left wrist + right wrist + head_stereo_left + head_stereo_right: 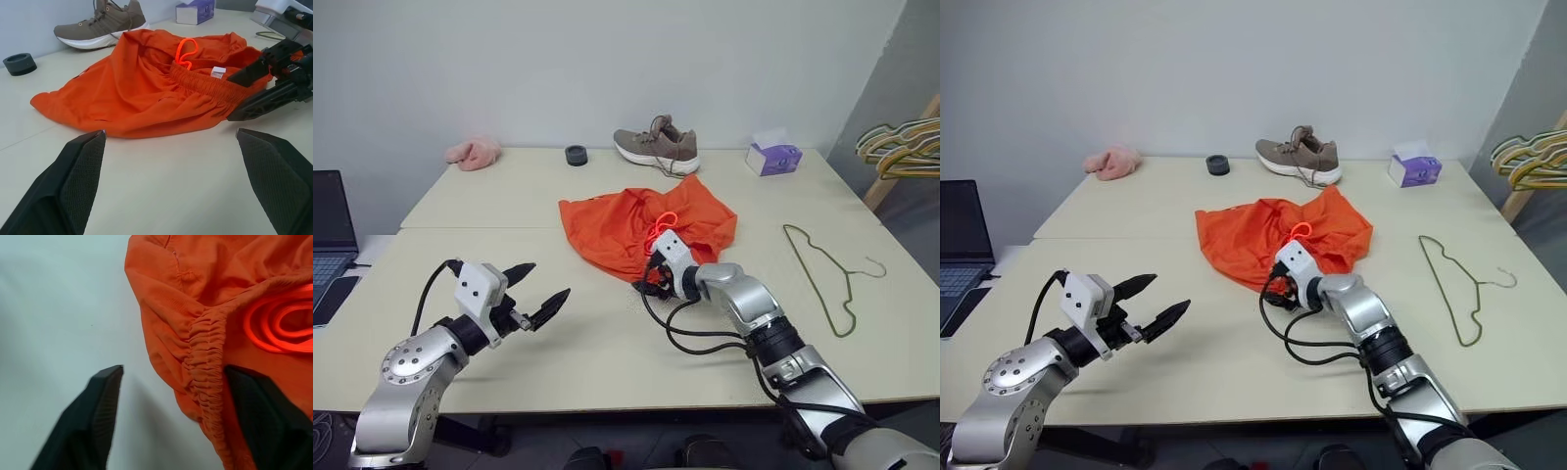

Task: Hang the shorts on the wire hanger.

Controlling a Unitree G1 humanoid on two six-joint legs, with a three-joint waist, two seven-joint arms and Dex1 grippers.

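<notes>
Crumpled orange fabric shorts (646,233) lie on my beige worktop (607,343); right end effector (171,401) straddles their waistband (fingers parted, unclamped), left end effector (536,292) released.

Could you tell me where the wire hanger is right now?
The wire hanger lies flat on the table's right side, apart from the orange shorts.

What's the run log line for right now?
right gripper: open, straddling shorts waistband | left gripper: open, empty | hanger: on table
</notes>
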